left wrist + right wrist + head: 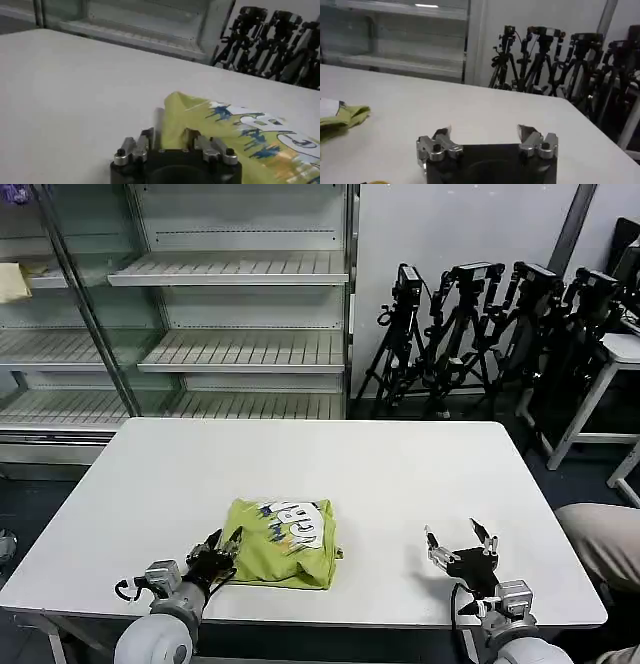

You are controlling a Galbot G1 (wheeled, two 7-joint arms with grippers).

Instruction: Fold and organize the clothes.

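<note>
Lime yellow-green T-shirt (283, 541) of thin soft fabric, showing a white and blue print, lay folded into a compact square near the front edge of the white rectangular table (400, 474). The left gripper (222, 548) sat at its left edge, fingers spread slightly around the fold, probably to tidy or shift it. The right gripper (460, 538) waited well apart above bare tabletop, fingers spread wide.

White table (400, 474); empty metal shelving (240, 344) behind it; black tripods (480, 334) against the wall.
</note>
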